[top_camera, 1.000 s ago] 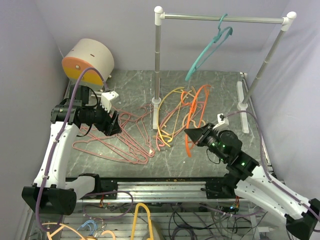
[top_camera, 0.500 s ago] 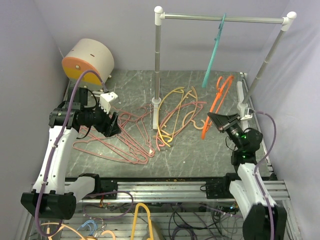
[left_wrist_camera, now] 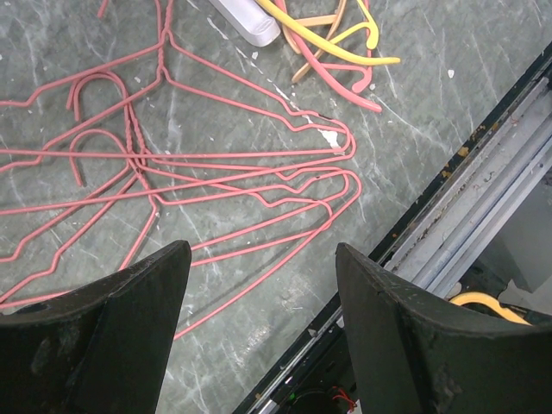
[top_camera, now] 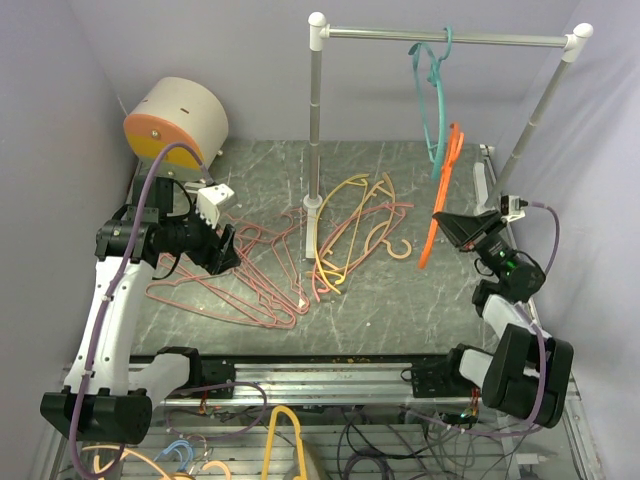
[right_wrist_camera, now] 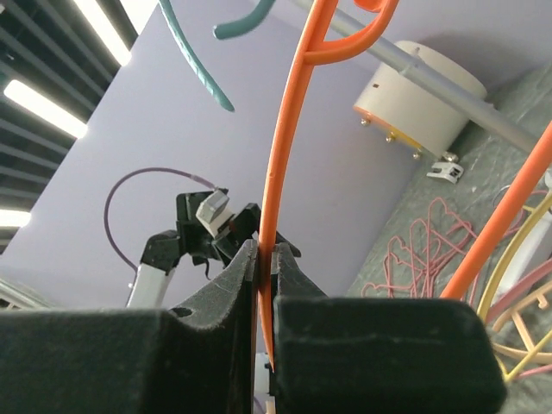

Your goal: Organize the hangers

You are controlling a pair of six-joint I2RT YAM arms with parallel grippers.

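The right gripper (top_camera: 455,226) is clamped on the orange hanger (top_camera: 440,190), pinching its thin bar low down. The hook end points up toward the rail (top_camera: 440,37) and sits below it, close beside the teal hanger (top_camera: 432,95) that hangs there. The main risk is a snag: the two look so close that a lift could catch the teal loop and knock it off the rail. The grip is also narrow and far from the hook (a long lever), so the orange hanger may swivel between the fingers and reach the rail twisted, missing it. The left gripper (top_camera: 222,250) hovers with its jaws spread, holding nothing, over the pink wire hangers (left_wrist_camera: 216,164). These lie tangled on the table to the left of the rail's left post, so picking one could drag its neighbours along. The yellow hanger (top_camera: 330,240) lies at the foot of that post.
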